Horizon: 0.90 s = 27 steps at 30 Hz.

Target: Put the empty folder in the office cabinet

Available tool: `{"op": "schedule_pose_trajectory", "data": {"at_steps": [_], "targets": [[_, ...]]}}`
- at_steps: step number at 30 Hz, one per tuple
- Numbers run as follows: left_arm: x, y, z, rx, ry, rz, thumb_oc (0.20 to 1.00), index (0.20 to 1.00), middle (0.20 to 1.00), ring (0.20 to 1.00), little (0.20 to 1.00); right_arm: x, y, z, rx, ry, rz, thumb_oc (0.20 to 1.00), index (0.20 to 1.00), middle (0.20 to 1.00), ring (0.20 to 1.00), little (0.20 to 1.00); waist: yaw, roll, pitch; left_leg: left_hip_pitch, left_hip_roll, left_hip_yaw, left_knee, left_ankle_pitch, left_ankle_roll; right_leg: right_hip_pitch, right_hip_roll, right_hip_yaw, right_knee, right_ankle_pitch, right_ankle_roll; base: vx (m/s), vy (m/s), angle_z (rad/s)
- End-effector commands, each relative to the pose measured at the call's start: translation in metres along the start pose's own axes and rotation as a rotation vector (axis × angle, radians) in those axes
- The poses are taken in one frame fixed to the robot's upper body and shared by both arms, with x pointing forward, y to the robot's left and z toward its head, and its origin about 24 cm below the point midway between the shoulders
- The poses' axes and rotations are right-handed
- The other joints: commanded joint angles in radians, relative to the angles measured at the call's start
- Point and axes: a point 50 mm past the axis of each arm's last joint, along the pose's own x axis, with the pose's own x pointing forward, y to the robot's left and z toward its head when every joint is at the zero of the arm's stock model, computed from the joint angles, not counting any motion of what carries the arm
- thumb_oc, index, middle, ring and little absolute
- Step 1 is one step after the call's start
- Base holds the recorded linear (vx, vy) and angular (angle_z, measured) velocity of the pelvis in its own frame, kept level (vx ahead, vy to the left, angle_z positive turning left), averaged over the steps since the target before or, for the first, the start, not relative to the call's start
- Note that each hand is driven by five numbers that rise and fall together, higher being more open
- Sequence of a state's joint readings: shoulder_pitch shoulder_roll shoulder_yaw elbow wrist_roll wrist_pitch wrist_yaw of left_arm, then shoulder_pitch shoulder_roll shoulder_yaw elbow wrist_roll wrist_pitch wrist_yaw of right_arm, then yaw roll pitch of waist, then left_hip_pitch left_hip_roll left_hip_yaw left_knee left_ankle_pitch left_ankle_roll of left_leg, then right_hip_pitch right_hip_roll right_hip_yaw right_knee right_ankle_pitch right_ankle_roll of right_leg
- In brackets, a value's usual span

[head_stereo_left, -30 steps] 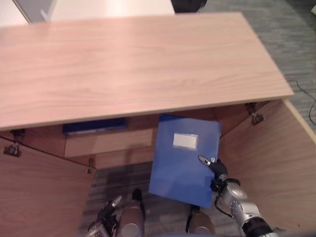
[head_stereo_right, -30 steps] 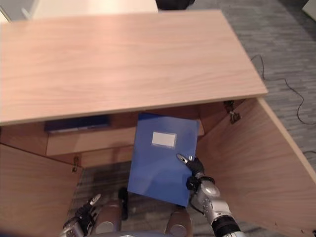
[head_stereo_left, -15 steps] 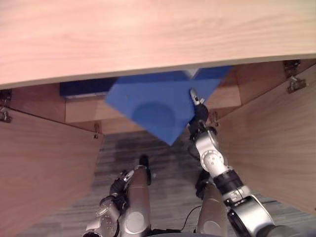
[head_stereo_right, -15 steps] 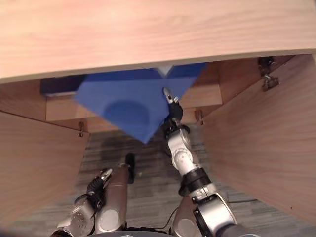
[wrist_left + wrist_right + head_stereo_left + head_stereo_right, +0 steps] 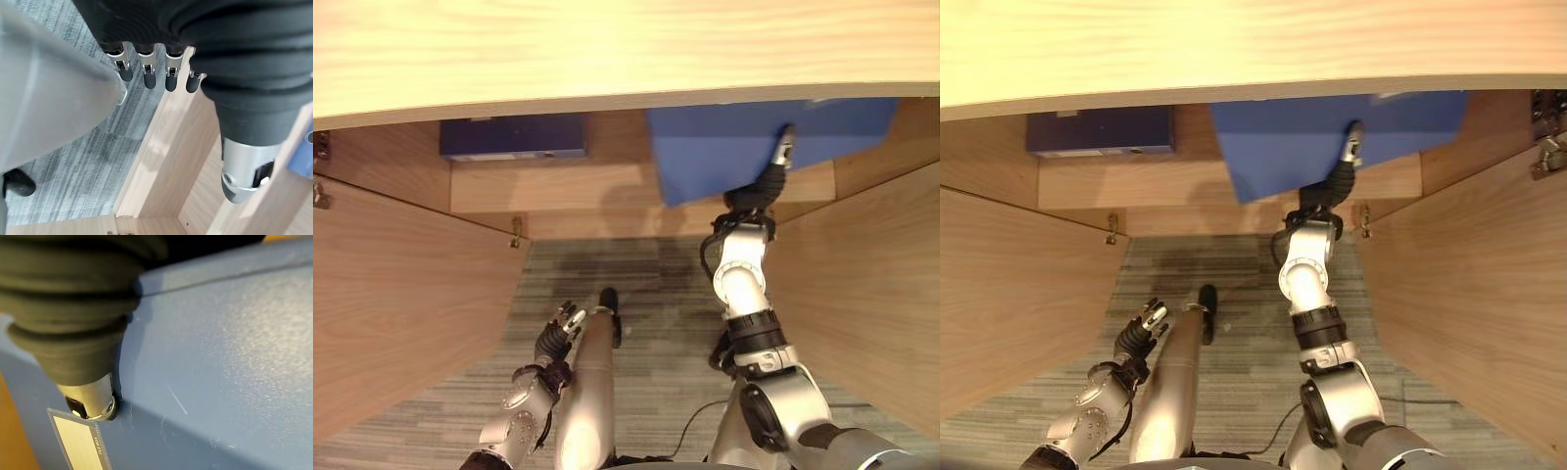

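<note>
The blue folder (image 5: 724,147) lies tilted in the cabinet's right half, its far part hidden under the wooden top (image 5: 607,49), just above the shelf (image 5: 587,186). My right hand (image 5: 766,181) reaches up from below and is shut on the folder's near edge, one finger laid over its face. Up close, the thumb (image 5: 93,399) presses the folder's (image 5: 220,357) blue surface beside its white label (image 5: 78,438). My left hand (image 5: 558,338) hangs low over the grey carpet, open and holding nothing, with its fingers (image 5: 146,73) straight.
A dark blue folder (image 5: 512,137) lies on the shelf's left side. The cabinet's left door (image 5: 401,294) and right door (image 5: 871,284) stand swung out on either side of me. Grey carpet (image 5: 646,294) lies between them.
The camera has tipped down toward the cabinet opening. My right hand has lifted the blue folder from in front of the cabinet into its right half, under the top.
</note>
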State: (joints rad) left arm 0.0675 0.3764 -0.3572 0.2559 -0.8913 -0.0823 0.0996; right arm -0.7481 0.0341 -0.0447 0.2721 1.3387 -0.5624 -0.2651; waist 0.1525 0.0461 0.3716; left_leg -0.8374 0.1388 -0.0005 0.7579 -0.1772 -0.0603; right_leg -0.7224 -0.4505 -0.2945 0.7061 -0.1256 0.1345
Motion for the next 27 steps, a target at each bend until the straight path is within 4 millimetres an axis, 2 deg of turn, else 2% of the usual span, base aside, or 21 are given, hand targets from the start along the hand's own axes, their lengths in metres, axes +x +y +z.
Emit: {"op": "schedule_pose_trajectory", "data": {"at_steps": [1, 4, 7, 11, 18, 27], "targets": [[-0.015, 0.003, -0.007, 0.037, 0.035, -0.028, 1.000, 1.000, 1.000, 1.000, 1.000, 0.014, 0.030, 0.015, 0.023, -0.122, 0.041, 0.200, 0.200, 0.200, 0.200, 0.200, 0.019, 0.016, -0.084, -0.041, 0.019, -0.071, 0.034, -0.093, 0.003, -0.010, 0.002, 0.059, 0.008, -0.030, 0.029, 0.00, 0.017, 0.03], [-0.017, 0.000, -0.002, 0.046, 0.033, -0.054, 1.000, 1.000, 1.000, 1.000, 1.000, 0.029, 0.042, 0.018, -0.051, -0.143, 0.001, 0.200, 0.200, 0.200, 0.200, 0.200, 0.033, 0.022, -0.094, -0.086, 0.012, -0.078, 0.068, -0.104, 0.004, -0.058, -0.006, 0.072, 0.048, -0.047, 0.026, -0.01, 0.007, 0.05], [-0.021, -0.003, 0.011, 0.069, 0.008, -0.086, 1.000, 1.000, 1.000, 1.000, 1.000, 0.054, 0.068, 0.024, -0.169, -0.178, -0.032, 0.200, 0.200, 0.200, 0.200, 0.200, 0.058, 0.025, -0.111, -0.149, 0.001, -0.088, 0.102, -0.110, 0.005, -0.130, -0.016, 0.092, 0.098, -0.069, 0.021, -0.01, 0.002, 0.05], [-0.021, -0.001, 0.022, 0.095, -0.014, -0.098, 1.000, 1.000, 1.000, 1.000, 1.000, 0.076, 0.086, 0.034, -0.234, -0.194, -0.072, 0.200, 0.200, 0.200, 0.200, 0.200, 0.080, 0.025, -0.119, -0.200, -0.005, -0.093, 0.125, -0.110, 0.003, -0.187, -0.024, 0.108, 0.132, -0.085, 0.015, -0.01, -0.006, 0.05], [-0.023, 0.002, 0.033, 0.099, -0.039, -0.082, 1.000, 1.000, 1.000, 1.000, 1.000, 0.090, 0.095, 0.038, -0.300, -0.182, -0.128, 0.200, 0.200, 0.200, 0.200, 0.200, 0.096, 0.023, -0.124, -0.274, -0.013, -0.098, 0.157, -0.107, 0.002, -0.268, -0.028, 0.134, 0.179, -0.100, 0.003, -0.02, 0.000, 0.06], [-0.024, -0.002, 0.042, 0.080, -0.072, -0.080, 1.000, 1.000, 1.000, 1.000, 1.000, 0.094, 0.099, 0.040, -0.281, -0.174, -0.169, 0.200, 0.200, 0.200, 0.200, 0.200, 0.099, 0.017, -0.118, -0.343, -0.018, -0.098, 0.181, -0.105, -0.003, -0.341, -0.024, 0.146, 0.213, -0.109, -0.005, -0.01, 0.002, 0.01]]}}
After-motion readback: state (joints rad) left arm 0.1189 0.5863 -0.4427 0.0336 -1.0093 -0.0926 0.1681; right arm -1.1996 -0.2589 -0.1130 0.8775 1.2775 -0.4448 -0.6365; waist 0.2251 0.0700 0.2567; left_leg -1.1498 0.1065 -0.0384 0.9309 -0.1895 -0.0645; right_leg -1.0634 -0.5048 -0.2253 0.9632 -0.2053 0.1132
